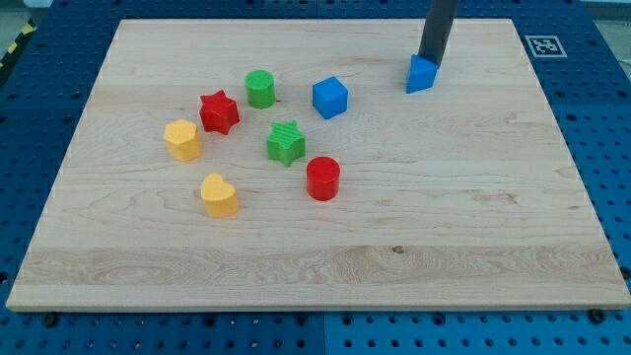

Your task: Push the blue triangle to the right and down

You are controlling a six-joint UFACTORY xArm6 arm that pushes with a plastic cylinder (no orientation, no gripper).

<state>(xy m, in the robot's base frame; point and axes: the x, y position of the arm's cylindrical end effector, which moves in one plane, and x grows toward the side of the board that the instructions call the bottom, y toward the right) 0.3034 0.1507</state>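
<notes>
The blue triangle [421, 74] lies near the view's top, right of centre, on the wooden board [473, 217]. My dark rod comes down from the view's top edge. My tip [430, 59] sits right at the triangle's upper edge, touching it or nearly so, slightly to its right side. The triangle partly hides the very end of the tip.
A blue cube [330, 98] lies left of the triangle. Further left are a green cylinder [260, 89], a red star [219, 111], a green star [286, 143], a red cylinder [322, 178], and two yellow blocks [182, 140] [219, 194]. A fiducial marker [544, 45] sits at the board's top right corner.
</notes>
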